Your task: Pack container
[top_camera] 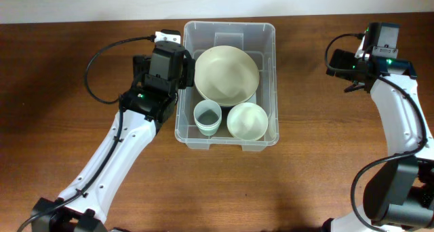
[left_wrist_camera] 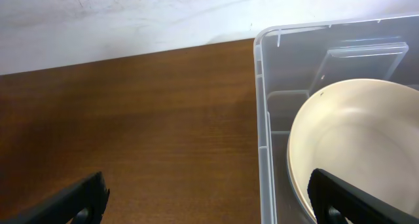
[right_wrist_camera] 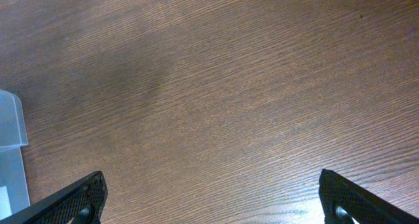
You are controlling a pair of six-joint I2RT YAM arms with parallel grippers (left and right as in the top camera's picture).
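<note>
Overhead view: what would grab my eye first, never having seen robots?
The clear container in the middle of the wooden table, holding a large cream bowl, a smaller bowl and a pale cup. Next, the left gripper, jaws open astride the container's left wall beside the large bowl. The right gripper hangs open over the table, far right.

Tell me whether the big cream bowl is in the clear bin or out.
In: overhead, the big bowl sits inside the container rim, beside a smaller bowl and cup.
</note>
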